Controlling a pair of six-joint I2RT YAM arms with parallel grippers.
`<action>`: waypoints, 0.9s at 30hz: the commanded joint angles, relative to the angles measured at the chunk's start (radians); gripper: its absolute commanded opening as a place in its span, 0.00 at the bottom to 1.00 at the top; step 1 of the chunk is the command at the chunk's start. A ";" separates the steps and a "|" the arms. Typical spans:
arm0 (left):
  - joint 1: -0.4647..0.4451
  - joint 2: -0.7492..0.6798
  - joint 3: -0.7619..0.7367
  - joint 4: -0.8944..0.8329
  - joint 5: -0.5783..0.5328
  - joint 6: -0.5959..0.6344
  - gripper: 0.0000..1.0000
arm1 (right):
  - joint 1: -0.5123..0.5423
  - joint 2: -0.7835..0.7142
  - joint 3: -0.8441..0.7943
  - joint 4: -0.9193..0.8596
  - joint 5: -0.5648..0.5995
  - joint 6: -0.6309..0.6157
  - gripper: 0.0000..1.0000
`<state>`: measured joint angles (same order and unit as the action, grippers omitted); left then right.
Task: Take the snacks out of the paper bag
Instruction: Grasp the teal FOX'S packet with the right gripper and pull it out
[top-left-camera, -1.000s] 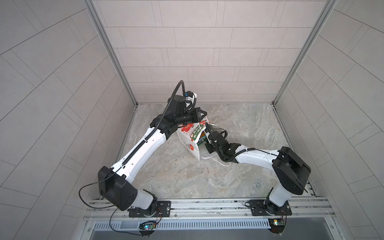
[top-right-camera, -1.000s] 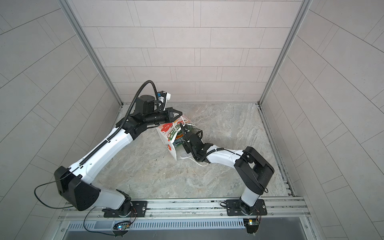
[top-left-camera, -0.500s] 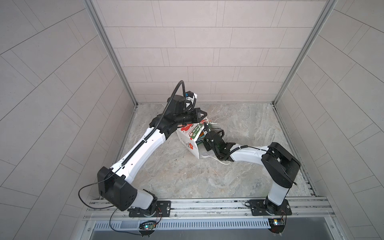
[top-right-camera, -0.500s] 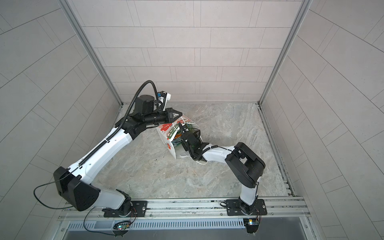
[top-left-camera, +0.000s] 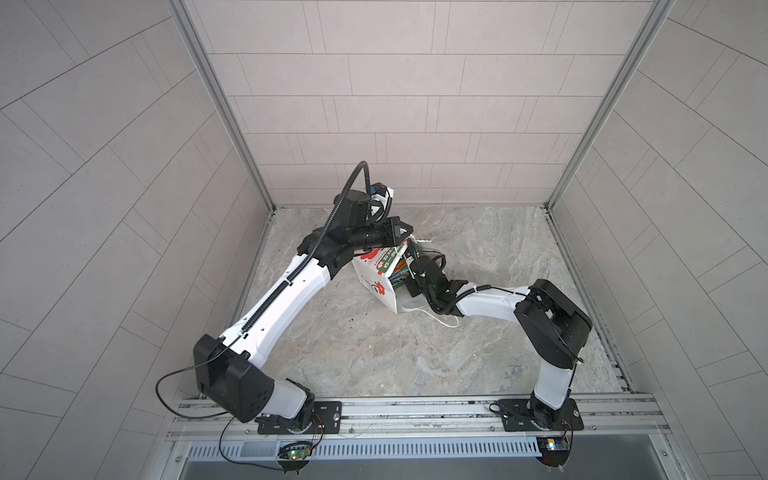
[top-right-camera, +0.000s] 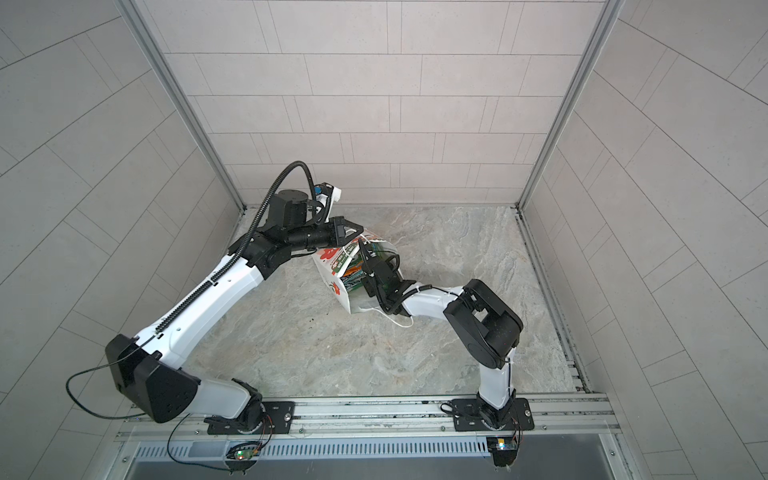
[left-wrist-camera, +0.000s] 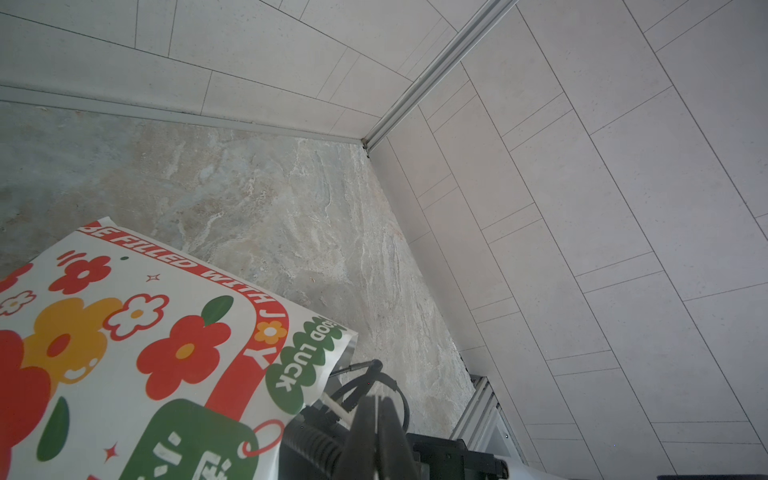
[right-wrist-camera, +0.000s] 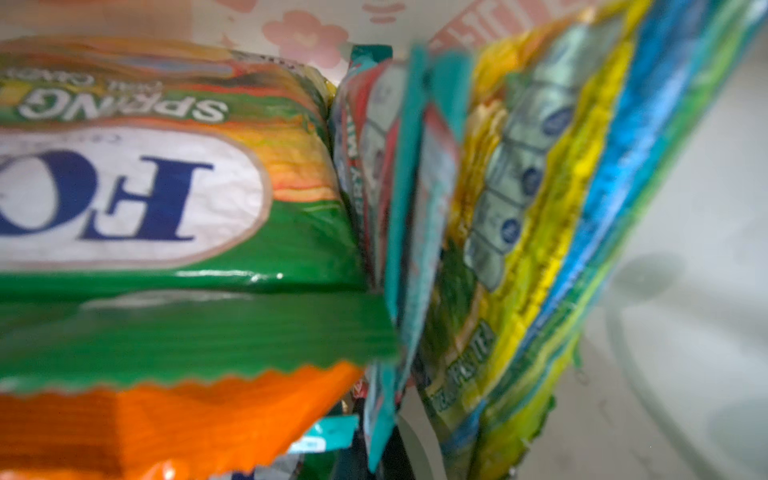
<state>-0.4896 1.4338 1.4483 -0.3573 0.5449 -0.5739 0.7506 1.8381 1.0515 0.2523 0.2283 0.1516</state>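
Observation:
The white paper bag (top-left-camera: 376, 276) (top-right-camera: 332, 270) with red flowers lies tilted on the stone floor, its mouth facing right. My left gripper (top-left-camera: 409, 232) (top-right-camera: 357, 230) (left-wrist-camera: 376, 401) is shut at the bag's upper rim, and a white cord handle (left-wrist-camera: 332, 405) runs up to its fingers. My right gripper (right-wrist-camera: 380, 453) reaches into the bag's mouth, its tips hidden in both top views. Inside stand the snacks: an orange-green packet (right-wrist-camera: 166, 208), a teal packet (right-wrist-camera: 411, 208) and a yellow-green packet (right-wrist-camera: 519, 208). The teal packet's edge runs down between my right fingers.
The bag's other cord handle (top-left-camera: 440, 322) (top-right-camera: 399, 322) trails on the floor under my right forearm. Tiled walls close in the back and both sides. A metal rail (top-left-camera: 415, 409) carrying both arm bases runs along the front edge.
My right arm has pushed further into the bag's mouth, with its elbow folding in closer, and its jaws have closed. The left arm and the bag have stayed put.

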 joint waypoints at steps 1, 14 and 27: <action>-0.001 -0.033 0.014 -0.017 -0.039 0.023 0.00 | 0.004 -0.047 -0.029 0.013 -0.070 -0.009 0.00; -0.001 -0.026 -0.016 -0.016 -0.121 0.014 0.00 | -0.004 -0.256 -0.169 0.016 -0.225 0.026 0.00; -0.001 -0.022 -0.028 -0.007 -0.139 0.000 0.00 | -0.034 -0.454 -0.261 -0.047 -0.310 0.061 0.00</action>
<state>-0.4911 1.4284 1.4315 -0.3744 0.4244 -0.5694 0.7254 1.4445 0.7898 0.2138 -0.0441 0.1978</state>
